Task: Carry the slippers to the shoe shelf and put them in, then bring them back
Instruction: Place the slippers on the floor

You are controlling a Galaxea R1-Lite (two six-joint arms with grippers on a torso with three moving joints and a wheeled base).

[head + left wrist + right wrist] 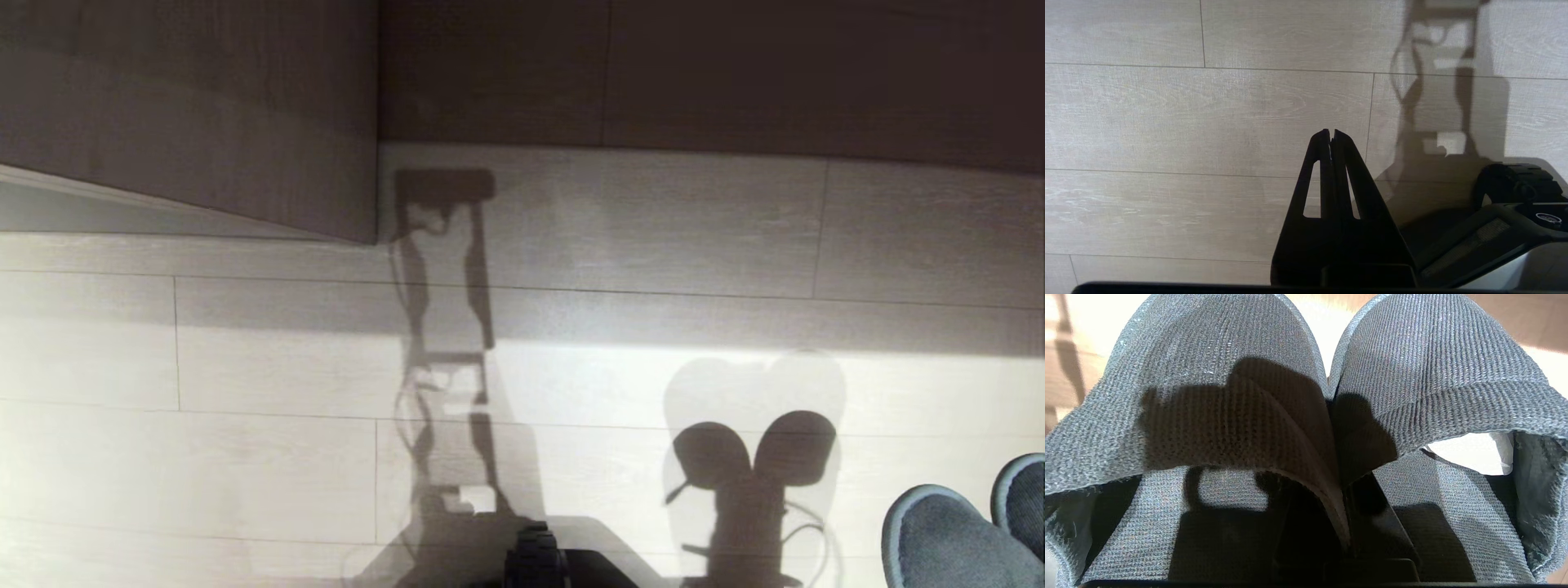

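Observation:
The slippers, a dark grey-blue knitted pair, show at the lower right corner of the head view, raised off the floor with their toes pointing away. In the right wrist view the two wide straps fill the picture side by side. My right gripper is shut on their touching inner edges, with one finger inside each slipper. My left gripper hangs shut and empty above the pale floor. I cannot tell whether the wood panels at the far side belong to the shoe shelf.
A grey-brown wood panel juts out at the far left, with a darker wall of panels behind. Pale plank floor lies ahead, crossed by my own shadow. My dark base sits at the near edge.

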